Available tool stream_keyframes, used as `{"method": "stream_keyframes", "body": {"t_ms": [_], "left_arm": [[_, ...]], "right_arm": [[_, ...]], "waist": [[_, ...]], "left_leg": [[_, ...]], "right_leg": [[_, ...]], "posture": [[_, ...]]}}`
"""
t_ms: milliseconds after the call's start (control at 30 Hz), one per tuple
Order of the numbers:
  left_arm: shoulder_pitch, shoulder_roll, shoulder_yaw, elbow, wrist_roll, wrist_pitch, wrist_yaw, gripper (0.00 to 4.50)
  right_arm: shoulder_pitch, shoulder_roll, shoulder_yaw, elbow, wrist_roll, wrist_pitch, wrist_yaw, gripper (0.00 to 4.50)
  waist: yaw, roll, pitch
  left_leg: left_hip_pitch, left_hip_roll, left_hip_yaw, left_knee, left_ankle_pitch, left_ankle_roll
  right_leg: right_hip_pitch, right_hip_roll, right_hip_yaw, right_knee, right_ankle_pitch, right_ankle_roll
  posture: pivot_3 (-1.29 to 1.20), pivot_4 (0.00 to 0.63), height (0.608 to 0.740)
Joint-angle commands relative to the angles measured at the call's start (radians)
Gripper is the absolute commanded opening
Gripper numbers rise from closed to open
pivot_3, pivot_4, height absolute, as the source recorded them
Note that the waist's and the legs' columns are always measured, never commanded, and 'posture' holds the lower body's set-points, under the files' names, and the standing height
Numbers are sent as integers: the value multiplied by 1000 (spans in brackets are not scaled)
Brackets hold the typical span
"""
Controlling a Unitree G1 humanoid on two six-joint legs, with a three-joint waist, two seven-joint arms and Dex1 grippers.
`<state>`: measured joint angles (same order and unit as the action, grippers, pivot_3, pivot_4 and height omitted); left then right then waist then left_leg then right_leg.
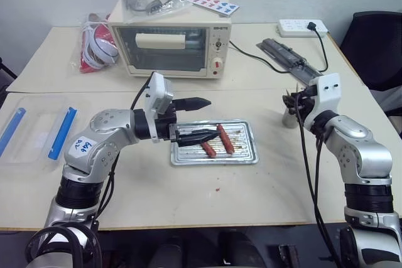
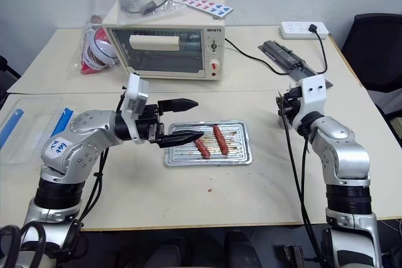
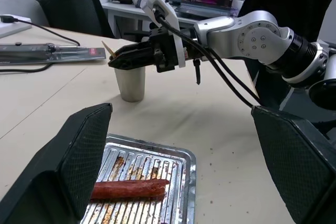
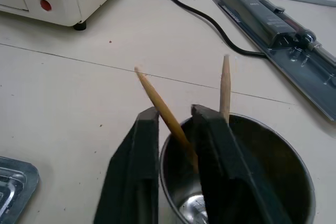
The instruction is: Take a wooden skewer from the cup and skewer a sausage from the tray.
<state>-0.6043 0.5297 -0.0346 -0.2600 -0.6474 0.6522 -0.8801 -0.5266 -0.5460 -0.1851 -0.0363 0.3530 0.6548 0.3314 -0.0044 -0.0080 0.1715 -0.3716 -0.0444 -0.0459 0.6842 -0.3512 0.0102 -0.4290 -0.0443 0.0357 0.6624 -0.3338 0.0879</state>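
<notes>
Pale wood, thin and pointed: two skewers stand in the cup [image 4: 247, 182]. The wooden skewer [image 4: 165, 114] that matters leans out over the rim, passing between the two black fingers of the right gripper [image 4: 176, 129], whose jaws are closing on it just above the cup's mouth. A second skewer [image 4: 225, 90] stands nearly upright against the cup's far wall, just beside the gripper's finger. In the wrist views the cup looks like dull silvery metal, slightly tapered, rather than paper.

To the left of the cup lies the tray [image 1: 246, 155], flat silvery metal with a ribbed bottom, rounded corners and brown grease marks. Two reddish-brown sausages rest on it: one sausage [image 1: 225, 139] nearer the cup, another sausage [image 1: 208, 149] beside it, the two lying close together. The left gripper [image 1: 200, 118] hovers over the tray's far-from-cup end, pointing toward the cup, its jaws spread wide with nothing between them.

Everything sits on a pale beige table [image 1: 207, 192], marked with a few specks and a seam line. Beyond the tray stands one cream toaster oven [image 1: 169, 45]. Behind the cup lie a grey flat tool [image 1: 286, 58] and a white power strip [image 1: 303, 27] with a black cord. Well past the tray, away from the cup, is one clear plastic box with blue clips [image 1: 38, 131]. One black chair [image 1: 377, 42] stands beyond the table's edge.
</notes>
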Motion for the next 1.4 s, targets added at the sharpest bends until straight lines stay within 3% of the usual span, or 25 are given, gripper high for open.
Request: {"method": "stream_keyframes", "body": {"t_ms": [33,167,267,533,767,933,1033,1200,1300,1400], "left_arm": [[-24,-2,2,-18,4,-14,-4,4500],[-26,-5,1,-17,8,-15,-6,4500],[-26,-7,0,-18,9,-14,-6,4500],[-13,-15,-4,-15,15,-19,-4,4500],[13,-33,-8,-25,25,-27,4,4500],[35,-51,-5,-23,27,-33,18,4500],[60,-71,-12,-29,39,-45,40,4500],[88,-131,-6,-14,90,-113,118,4500],[75,-169,3,24,148,-177,179,4500],[59,-184,0,65,203,-237,208,4500]], "right_arm": [[-7,2,-34,-25,-4,-11,-12,410],[-3,5,-42,-33,-5,-9,-17,410],[1,7,-50,-45,1,-9,-21,4],[-18,-16,-82,-122,20,48,-40,4],[-64,-79,-134,-233,60,169,-41,4],[-200,-67,-216,-293,168,345,-88,4],[-330,49,-333,-290,296,524,-192,4],[-532,451,-647,-306,415,910,-413,4],[-577,653,-764,-330,447,960,-539,4],[-597,773,-825,-334,518,960,-640,4]], "waist": [[0,0,0],[0,0,0],[0,0,0],[0,0,0],[1,0,0],[0,0,0],[-4,0,0],[-16,1,0],[-21,1,0],[-20,1,0]], "left_leg": [[0,0,0,0,0,0],[0,0,0,0,0,0],[0,0,0,0,0,0],[0,0,0,0,0,0],[0,0,0,0,0,0],[0,0,0,0,0,0],[0,0,0,0,0,0],[0,1,-1,-1,0,-1],[-2,1,-1,-1,1,-1],[-5,-3,-1,0,1,0]], "right_leg": [[0,0,0,0,0,0],[0,0,0,0,0,0],[0,0,0,0,0,0],[0,0,0,0,0,0],[0,0,0,0,0,0],[0,0,0,0,0,0],[-1,0,0,0,0,0],[-1,0,-1,4,0,0],[-4,0,-1,8,0,0],[-11,-3,-1,15,0,0]], "posture": [[0,150,740],[0,150,740],[0,150,740],[0,150,740],[0,150,740],[0,150,740],[0,150,740],[0,150,740],[0,150,740],[0,150,740]]}}
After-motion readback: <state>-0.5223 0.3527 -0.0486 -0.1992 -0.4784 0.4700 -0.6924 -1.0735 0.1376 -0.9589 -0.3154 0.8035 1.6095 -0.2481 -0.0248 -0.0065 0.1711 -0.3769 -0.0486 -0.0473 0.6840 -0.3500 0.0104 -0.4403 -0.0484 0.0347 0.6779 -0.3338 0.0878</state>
